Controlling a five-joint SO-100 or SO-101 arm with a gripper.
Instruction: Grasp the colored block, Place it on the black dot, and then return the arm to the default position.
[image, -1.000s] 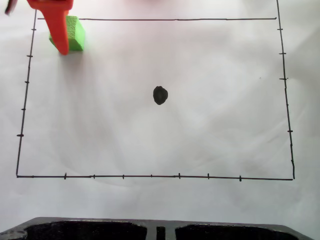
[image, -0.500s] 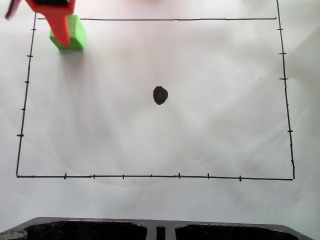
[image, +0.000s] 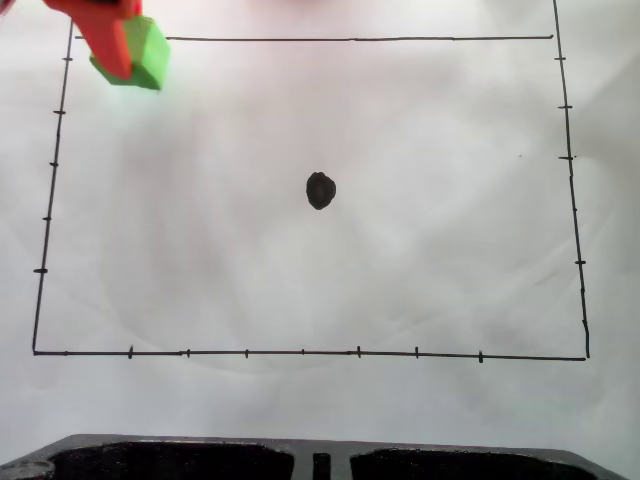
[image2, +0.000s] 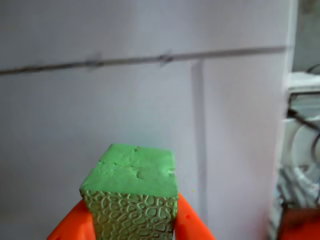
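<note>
Two orange fingers of the hand (image2: 134, 225) are clamped on the colored block (image2: 132, 187), a bright green cube with a finely patterned side, which in the fixed view sits tilted at the top left corner (image: 140, 55) of the drawn black border (image: 350, 39). Most of the arm (image: 95, 15) is cut off by the frame's top edge there. The black dot (image: 320, 190) lies well apart, mid-sheet, with bare white paper (image: 300, 280) all around it.
</note>
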